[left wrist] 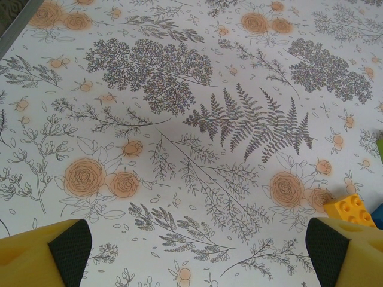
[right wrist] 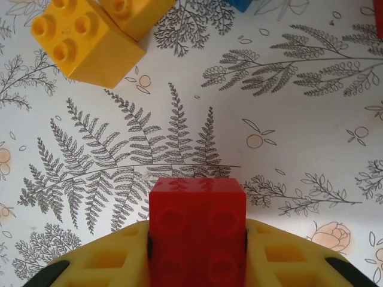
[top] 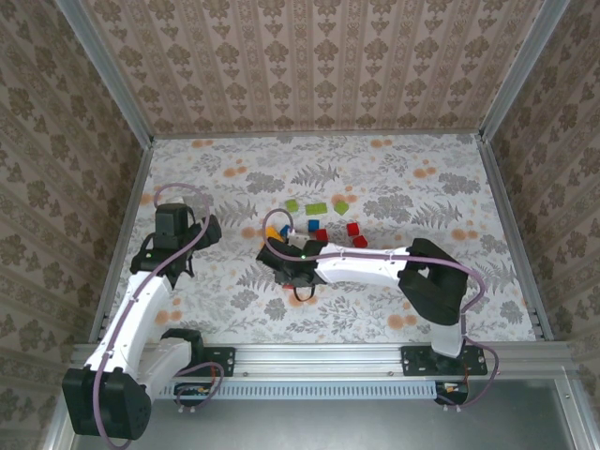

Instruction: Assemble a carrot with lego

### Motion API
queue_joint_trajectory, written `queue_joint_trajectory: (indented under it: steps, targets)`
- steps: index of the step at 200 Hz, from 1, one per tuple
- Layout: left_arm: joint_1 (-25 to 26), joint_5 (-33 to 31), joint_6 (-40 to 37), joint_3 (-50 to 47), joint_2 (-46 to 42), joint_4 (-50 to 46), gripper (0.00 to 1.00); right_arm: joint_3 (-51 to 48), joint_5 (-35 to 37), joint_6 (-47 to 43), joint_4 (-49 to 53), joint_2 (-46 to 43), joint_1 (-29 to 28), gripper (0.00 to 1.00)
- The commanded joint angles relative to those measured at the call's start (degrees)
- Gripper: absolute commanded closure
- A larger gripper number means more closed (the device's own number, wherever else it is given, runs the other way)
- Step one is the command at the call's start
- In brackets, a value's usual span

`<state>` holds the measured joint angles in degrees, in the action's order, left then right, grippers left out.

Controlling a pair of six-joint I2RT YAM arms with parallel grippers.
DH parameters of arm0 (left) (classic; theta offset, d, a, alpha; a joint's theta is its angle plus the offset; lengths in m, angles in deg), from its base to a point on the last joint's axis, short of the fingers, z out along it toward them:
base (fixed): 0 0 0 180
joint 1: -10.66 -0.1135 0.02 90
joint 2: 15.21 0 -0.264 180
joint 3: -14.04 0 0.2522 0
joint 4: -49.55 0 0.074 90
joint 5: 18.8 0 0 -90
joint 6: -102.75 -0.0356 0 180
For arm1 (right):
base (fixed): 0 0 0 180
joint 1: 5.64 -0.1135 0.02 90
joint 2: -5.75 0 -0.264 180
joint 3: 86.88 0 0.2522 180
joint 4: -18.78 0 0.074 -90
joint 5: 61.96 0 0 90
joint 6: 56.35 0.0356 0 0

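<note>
Pale tabletop point(top: 234, 309) printed with grey ferns and orange roses. Closed in on three sides by beige damask-papered walls point(top: 309, 66), cornered by aluminium posts point(top: 105, 70). Metal rail point(top: 328, 356) along near edge. Soft, even light.

Top overhead; wrist cams near lego point(right wrist: 87, 42).

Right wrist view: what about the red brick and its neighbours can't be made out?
red brick: lower end cut off by the bottom edge, sides covered by the fingers of the right claw.
upper yellow brick: cut off by the top edge.
blue brick: all but a corner cut off by the top edge.
</note>
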<state>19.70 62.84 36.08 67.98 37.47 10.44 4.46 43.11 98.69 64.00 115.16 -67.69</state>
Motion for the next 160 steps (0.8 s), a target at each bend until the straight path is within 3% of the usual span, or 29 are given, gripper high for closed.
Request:
queue_joint_trajectory:
  steps: [1, 54, 99, 160]
  targets:
    - [0.3, 0.0, -1.0, 1.5, -1.0, -1.1, 0.05, 0.6, -0.5, -2.8, 6.7, 6.0, -0.4, 0.68]
    - [0.3, 0.3, -1.1, 1.3, -1.0, -1.0, 0.05, 4.9, -3.6, -9.2, 12.0, 10.7, -0.4, 0.68]
    - [0.3, 0.0, -1.2, 1.6, -0.7, -1.5, 0.05, 7.5, -8.1, -21.2, 15.8, 12.1, 1.2, 0.68]
    - [0.3, -0.4, -1.2, 1.6, -1.3, -1.6, 0.05, 8.8, -6.6, -37.6, 20.9, 12.2, 2.3, 0.65]
